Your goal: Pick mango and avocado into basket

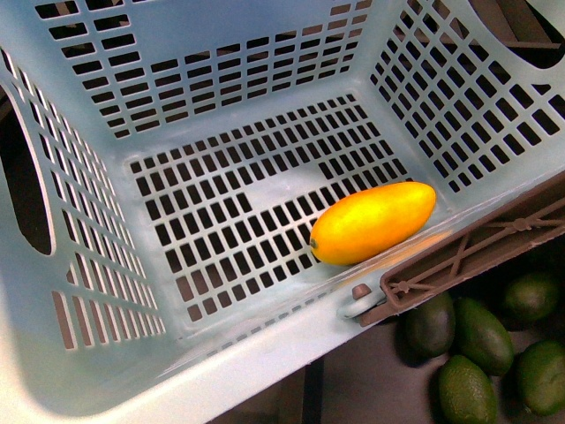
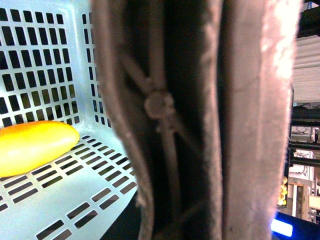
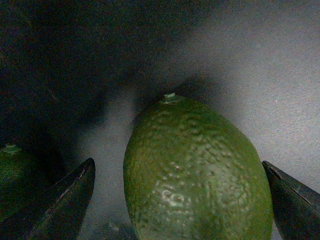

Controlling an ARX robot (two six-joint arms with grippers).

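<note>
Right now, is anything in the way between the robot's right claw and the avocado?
Nothing visible is. In the right wrist view the avocado sits right between the open fingers of the right gripper, and a second avocado lies off to the side, outside the fingers.

Glossy yellow-orange mango (image 1: 372, 223) lying on aqua basket (image 1: 265, 349) floor, bumpy green avocado (image 3: 195, 175) stem-up

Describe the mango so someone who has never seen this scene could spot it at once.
Start at the pale aqua basket filling the front view. On its slotted floor, near the wall by the brown handle, lies the mango. It is the only thing seen inside, glossy yellow-orange and elongated, unlike the dark green avocados outside.
</note>
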